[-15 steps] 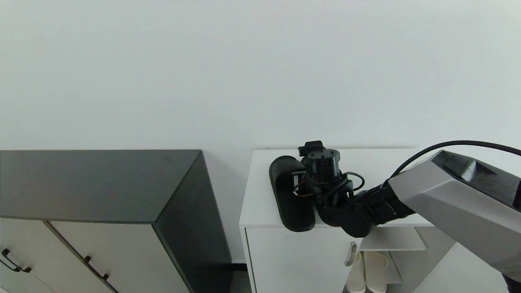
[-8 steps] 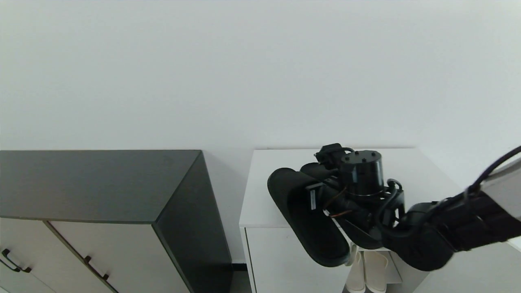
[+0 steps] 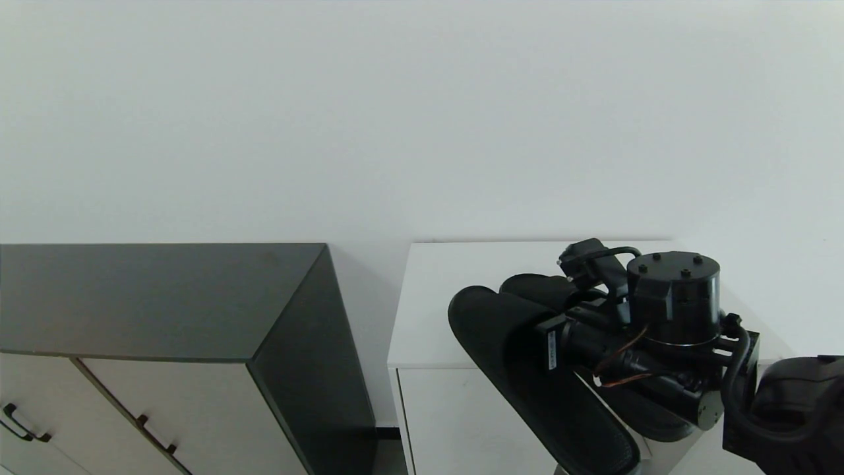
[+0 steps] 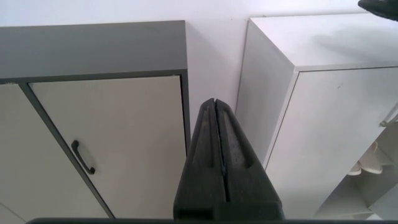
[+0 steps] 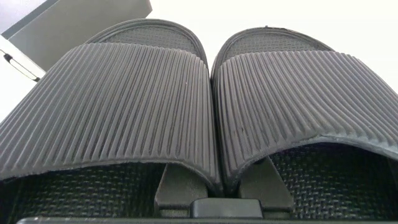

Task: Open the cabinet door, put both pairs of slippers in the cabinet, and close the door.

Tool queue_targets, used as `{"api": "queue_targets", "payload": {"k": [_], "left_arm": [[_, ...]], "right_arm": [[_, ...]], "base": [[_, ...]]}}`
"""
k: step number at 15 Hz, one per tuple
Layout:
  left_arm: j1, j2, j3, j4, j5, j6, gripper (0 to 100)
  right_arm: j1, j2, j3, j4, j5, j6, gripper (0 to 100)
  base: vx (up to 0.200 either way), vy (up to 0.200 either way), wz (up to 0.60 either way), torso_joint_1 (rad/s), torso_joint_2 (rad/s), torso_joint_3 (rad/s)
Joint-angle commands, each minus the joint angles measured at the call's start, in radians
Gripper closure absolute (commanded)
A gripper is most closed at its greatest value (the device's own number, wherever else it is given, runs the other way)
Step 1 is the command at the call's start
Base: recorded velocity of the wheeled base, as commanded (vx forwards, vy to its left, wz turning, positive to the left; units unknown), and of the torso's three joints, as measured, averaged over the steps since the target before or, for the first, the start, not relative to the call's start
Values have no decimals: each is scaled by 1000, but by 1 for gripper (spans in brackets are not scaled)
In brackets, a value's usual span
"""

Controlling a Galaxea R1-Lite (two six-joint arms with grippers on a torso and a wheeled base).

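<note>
I'm pinching both black slippers (image 3: 527, 369) by their adjoining ribbed straps (image 5: 143, 106) in the right gripper (image 5: 221, 186), judging them light, soft and grippy

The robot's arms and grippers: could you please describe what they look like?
The right arm is black, with a round screw-topped wrist drum, a looping black cable, thin orange wires and a white label by the right gripper. The left gripper is black with two flat textured fingers.
</note>
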Motion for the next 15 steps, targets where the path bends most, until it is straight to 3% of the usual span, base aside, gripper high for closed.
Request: {"api": "queue_targets", "payload": {"k": [1, 12, 15], "left_arm": [[0, 0, 0, 0, 0, 0, 100], [0, 0, 0, 0, 0, 0, 100], [0, 0, 0, 0, 0, 0, 100]], "right_arm": [[1, -2, 3, 0, 0, -1, 100], [0, 27, 4, -1, -3, -2, 100], [0, 36, 0, 22, -83, -7, 100]], "base": [[-200, 0, 0, -2, 2, 2], [-200, 0, 0, 0, 1, 1], [-200, 0, 0, 1, 4, 1]]}}
